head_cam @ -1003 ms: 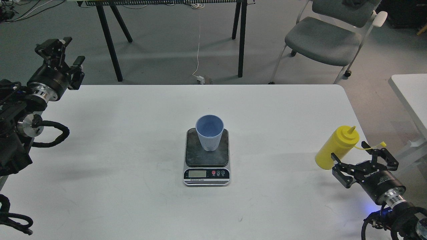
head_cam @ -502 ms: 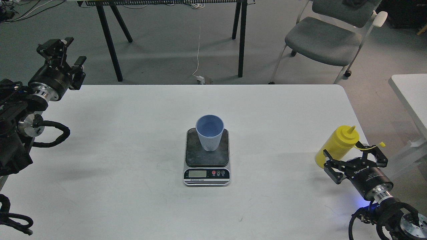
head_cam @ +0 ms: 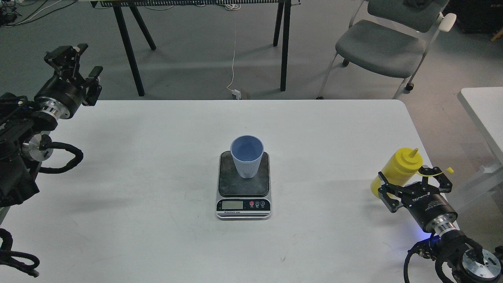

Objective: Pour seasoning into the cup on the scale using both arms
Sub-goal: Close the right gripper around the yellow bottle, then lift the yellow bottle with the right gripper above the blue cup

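reach-to-grasp step. the right claw [head_cam: 413,184], fingers apart, straddles the lower body of the seasoning bottle [head_cam: 397,169], upright near the tabletop's [head_cam: 157,165] right edge; contact cannot be told. the cup [head_cam: 246,156] stands on the scale [head_cam: 243,184] at centre. the left claw [head_cam: 76,65] hangs apart, empty, far left. next: close, lift, carry leftward.
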You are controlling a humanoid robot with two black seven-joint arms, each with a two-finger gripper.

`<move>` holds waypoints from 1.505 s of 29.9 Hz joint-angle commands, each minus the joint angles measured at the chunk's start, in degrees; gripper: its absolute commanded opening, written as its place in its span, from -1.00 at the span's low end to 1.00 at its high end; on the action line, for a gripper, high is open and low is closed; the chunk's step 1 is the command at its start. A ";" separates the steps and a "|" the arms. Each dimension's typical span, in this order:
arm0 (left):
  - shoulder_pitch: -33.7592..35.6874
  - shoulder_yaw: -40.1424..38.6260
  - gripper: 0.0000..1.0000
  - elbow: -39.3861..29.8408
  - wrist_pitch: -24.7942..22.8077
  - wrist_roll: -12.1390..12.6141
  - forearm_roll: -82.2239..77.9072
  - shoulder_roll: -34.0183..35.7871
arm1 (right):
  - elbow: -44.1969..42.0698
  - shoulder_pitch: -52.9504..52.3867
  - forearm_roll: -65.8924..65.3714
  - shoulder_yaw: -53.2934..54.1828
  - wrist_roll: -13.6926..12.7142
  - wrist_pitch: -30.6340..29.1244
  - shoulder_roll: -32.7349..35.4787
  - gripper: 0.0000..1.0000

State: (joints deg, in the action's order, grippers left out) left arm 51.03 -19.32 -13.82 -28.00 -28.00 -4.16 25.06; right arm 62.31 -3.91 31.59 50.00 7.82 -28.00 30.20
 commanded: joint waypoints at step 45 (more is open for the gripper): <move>3.99 -0.37 0.33 -0.50 0.00 0.00 0.12 -2.82 | 2.64 -48.91 -103.20 -11.93 -0.61 8.39 -7.78 -0.04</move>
State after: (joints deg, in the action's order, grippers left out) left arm 54.64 -19.68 -14.32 -27.99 -28.01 -4.05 23.31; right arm 63.80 -50.65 -65.20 41.35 7.20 -23.11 24.47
